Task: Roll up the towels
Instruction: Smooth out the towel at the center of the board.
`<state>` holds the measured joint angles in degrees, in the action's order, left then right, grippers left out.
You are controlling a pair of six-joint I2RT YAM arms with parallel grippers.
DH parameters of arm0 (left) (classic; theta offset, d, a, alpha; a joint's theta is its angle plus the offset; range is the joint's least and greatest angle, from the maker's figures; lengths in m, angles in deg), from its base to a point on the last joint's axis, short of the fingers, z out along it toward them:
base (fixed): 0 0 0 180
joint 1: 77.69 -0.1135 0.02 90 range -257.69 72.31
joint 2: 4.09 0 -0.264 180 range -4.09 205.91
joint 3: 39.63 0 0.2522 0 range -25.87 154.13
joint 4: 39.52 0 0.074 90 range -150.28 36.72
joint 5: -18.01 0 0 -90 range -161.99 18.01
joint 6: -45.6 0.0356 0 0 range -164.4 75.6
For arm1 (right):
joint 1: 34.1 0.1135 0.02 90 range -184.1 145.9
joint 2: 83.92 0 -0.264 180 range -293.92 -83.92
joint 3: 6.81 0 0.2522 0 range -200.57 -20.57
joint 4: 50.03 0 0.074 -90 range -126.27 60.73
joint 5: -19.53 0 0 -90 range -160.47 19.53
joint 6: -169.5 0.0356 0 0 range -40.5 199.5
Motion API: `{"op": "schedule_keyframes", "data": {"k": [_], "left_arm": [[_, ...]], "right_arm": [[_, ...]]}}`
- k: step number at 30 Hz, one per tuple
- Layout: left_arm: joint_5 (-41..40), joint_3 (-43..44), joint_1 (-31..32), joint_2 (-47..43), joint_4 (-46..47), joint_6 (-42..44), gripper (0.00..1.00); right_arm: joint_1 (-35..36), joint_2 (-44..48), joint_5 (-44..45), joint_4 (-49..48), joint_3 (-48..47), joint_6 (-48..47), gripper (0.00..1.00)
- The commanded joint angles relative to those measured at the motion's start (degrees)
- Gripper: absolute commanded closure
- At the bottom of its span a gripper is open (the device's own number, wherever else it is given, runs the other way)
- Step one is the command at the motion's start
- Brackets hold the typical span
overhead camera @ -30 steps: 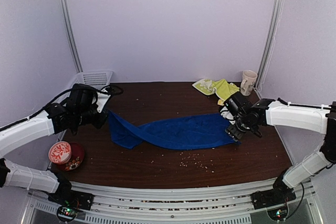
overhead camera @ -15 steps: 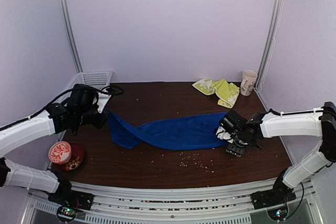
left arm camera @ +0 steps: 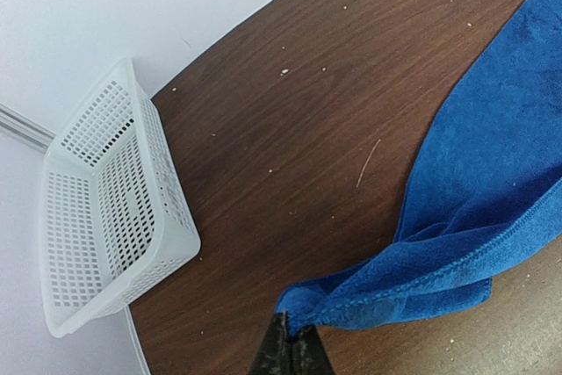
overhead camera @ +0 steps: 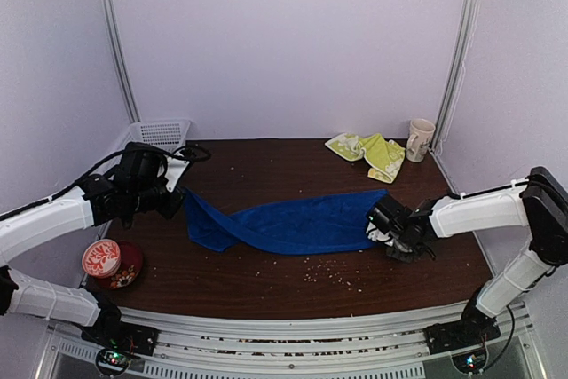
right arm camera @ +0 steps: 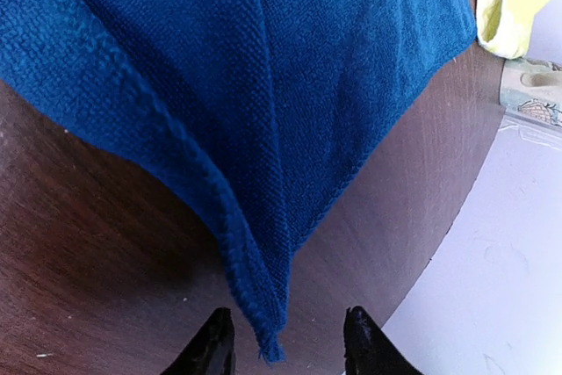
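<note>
Two towels lay on the dark wooden tabletop point(overhead camera: 266, 295). The royal-blue terry towel point(overhead camera: 293, 224) stretched in a long band across the middle, running from the left arm's side to the right arm's. The smaller yellow-green towel point(overhead camera: 373, 152) sat crumpled near the far right corner, just beside a pale mug point(overhead camera: 420, 139) and close behind the blue one.

The left pincer point(overhead camera: 176, 201) was clenched on the blue towel's left corner. In the left wrist view its dark fingertips point(left arm camera: 290, 353) were pressed together on a bunched tip of the cloth point(left arm camera: 492, 191), with the folded hem trailing off to the right. A white perforated plastic basket point(left arm camera: 105, 208) stood at the tabletop's far left edge, apart from the towel.

The right pincer point(overhead camera: 401, 241) was low at the towel's right end. In the right wrist view its two black fingertips stood apart point(right arm camera: 285, 340), with the pointed corner of the blue cloth point(right arm camera: 263, 85) hanging down between them. The corner lay closer to one finger, with bare wood showing beside the other, so the jaws were released rather than clamping. A strip of the yellow-green towel point(right arm camera: 509, 6) showed at the upper right of that view.

A round red-and-white container point(overhead camera: 102, 257) rested at the near left edge, and pale crumbs point(overhead camera: 328, 274) were scattered on the wood in front of the blue towel.
</note>
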<state>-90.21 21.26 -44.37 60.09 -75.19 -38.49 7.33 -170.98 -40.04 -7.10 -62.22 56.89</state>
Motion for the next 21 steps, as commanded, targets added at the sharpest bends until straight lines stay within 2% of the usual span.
{"op": "schedule_keyframes", "data": {"k": [1, 4, 7, 9, 12, 21], "left_arm": [[-0.06, -0.02, 0.03, -0.46, 2.91, -0.64, 1.00], [-0.16, -0.11, 0.01, -0.46, 2.88, -0.64, 1.00], [-0.45, -0.18, 0.03, -0.44, 2.84, -0.66, 1.00], [-0.56, -0.23, 0.00, -0.46, 2.92, -0.76, 1.00], [-0.61, -0.27, 0.01, -0.33, 2.94, -0.68, 1.00], [-4.89, 2.35, 0.03, -2.10, 2.26, -0.31, 1.00]], "right_arm": [[-0.56, -0.02, 1.41, -1.45, -0.29, 0.35, 0.57], [-0.65, 0.25, 0.17, -1.06, -0.67, 0.48, 0.66], [-0.65, 0.94, -1.38, -0.58, -0.71, 0.71, 0.90], [-0.63, 1.62, -1.80, -0.48, -0.75, 0.92, 1.00], [-0.65, 3.15, -1.02, -0.54, -0.97, 1.20, 1.00], [-2.49, 9.29, 9.69, -1.57, -4.76, 3.41, 1.00]]}}
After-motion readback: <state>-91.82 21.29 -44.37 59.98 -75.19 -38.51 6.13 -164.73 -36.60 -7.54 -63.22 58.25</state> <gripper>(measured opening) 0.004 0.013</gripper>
